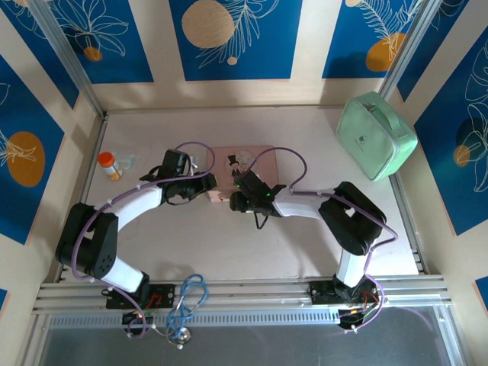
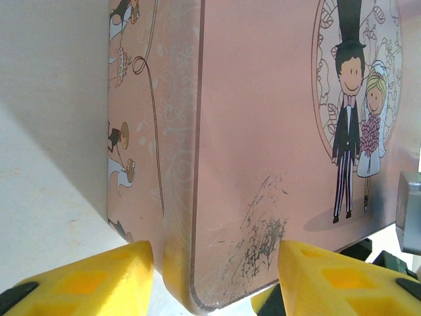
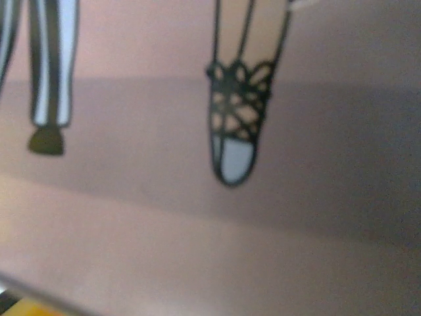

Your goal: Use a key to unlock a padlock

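Top external | table, blue-panelled walls | left fingers parted astride pink box | right fingers: cannot tell

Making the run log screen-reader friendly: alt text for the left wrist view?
Close up, a pink box printed with a cartoon bride and groom, its scuffed near corner sitting between the two yellow fingers of the left gripper; whether they press on it is unclear. A pale table lies to the left.

overhead view, wrist views near pink box
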